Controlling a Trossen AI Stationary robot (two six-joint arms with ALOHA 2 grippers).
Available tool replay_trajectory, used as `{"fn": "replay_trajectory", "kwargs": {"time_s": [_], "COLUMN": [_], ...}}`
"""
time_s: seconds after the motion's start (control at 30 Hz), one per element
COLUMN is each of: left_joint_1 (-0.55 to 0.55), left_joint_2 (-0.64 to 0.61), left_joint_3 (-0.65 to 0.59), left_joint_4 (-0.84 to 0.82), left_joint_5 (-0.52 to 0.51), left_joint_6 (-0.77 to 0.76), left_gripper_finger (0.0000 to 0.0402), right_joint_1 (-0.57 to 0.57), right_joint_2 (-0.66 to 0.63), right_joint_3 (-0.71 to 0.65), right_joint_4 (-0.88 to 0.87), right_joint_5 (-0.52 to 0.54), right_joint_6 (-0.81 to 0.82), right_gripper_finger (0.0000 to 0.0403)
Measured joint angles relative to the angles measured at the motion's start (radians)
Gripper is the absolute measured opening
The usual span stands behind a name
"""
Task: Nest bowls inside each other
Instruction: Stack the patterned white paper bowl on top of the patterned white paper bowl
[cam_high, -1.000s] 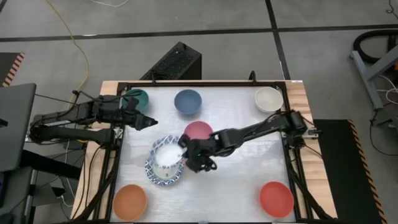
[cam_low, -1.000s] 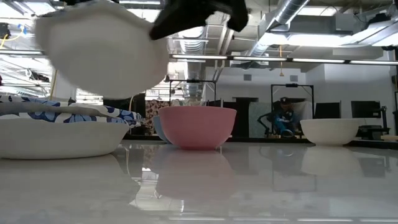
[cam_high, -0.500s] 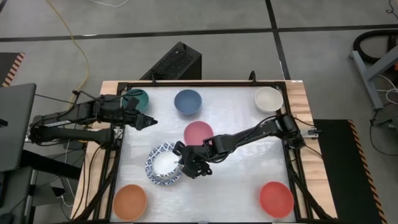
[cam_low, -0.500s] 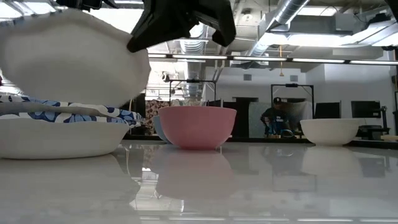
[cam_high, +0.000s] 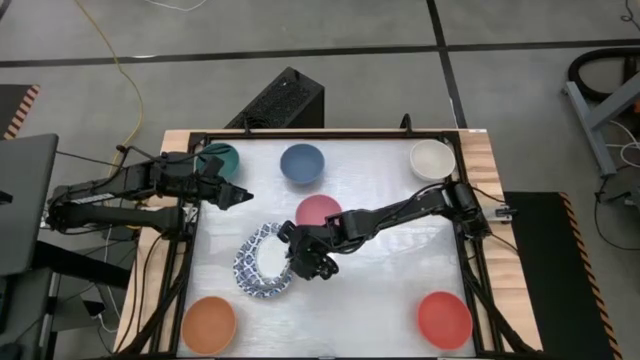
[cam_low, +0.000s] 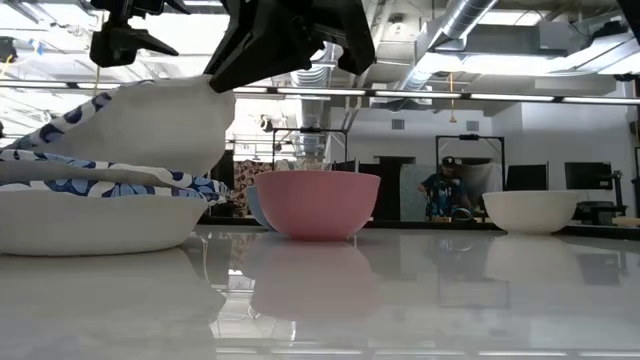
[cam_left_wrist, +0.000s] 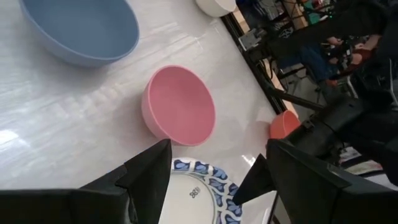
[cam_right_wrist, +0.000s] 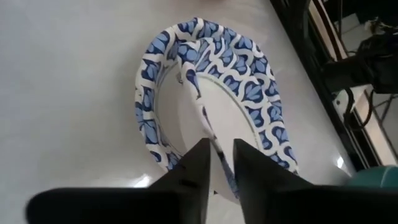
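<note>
Gripper (cam_right_wrist: 214, 163), R, at patterned bowls' (cam_high: 262, 262) rims.

A glossy white bench (cam_high: 380, 290) sits inside a black frame, with bare wood showing along its edges. Behind it a black box with a vented top (cam_high: 277, 100) stands on the grey floor, and a yellow cable (cam_high: 112, 60) trails across that floor. Far across the room a person in a dark cap (cam_low: 441, 190) sits beside a dark doorway.

Overhead camera looks straight down; the table-level camera faces across, sharing the pink bowl (cam_high: 319, 211).
</note>
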Motion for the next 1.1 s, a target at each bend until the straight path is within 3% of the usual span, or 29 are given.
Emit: {"fn": "replay_trajectory", "kwargs": {"time_s": [0.33, 0.5, 0.7, 0.93, 1.1], "left_joint_1": [0.0, 0.0, 0.0, 0.0, 0.0], "left_joint_2": [0.0, -0.001, -0.001, 0.0, -0.001], "left_joint_3": [0.0, 0.0, 0.0, 0.0, 0.0], "left_joint_4": [-0.001, -0.005, -0.007, -0.016, -0.034], "left_joint_5": [0.026, 0.035, 0.045, 0.043, 0.044], "left_joint_6": [0.006, 0.026, 0.04, 0.052, 0.049], "left_gripper_finger": [0.0251, 0.0251, 0.0251, 0.0251, 0.0251], "right_joint_1": [-0.017, -0.012, 0.002, -0.004, -0.017], "right_joint_2": [0.0, -0.016, -0.042, -0.019, -0.004], "right_joint_3": [0.0, 0.009, 0.017, 0.014, 0.012], "right_joint_4": [-0.013, -0.036, -0.172, -0.098, -0.095], "right_joint_5": [-0.074, -0.069, -0.022, -0.017, -0.014], "right_joint_6": [0.089, 0.228, 0.378, 0.415, 0.418], "right_gripper_finger": [0.0201, 0.0221, 0.0181, 0.0093, 0.0054]}}
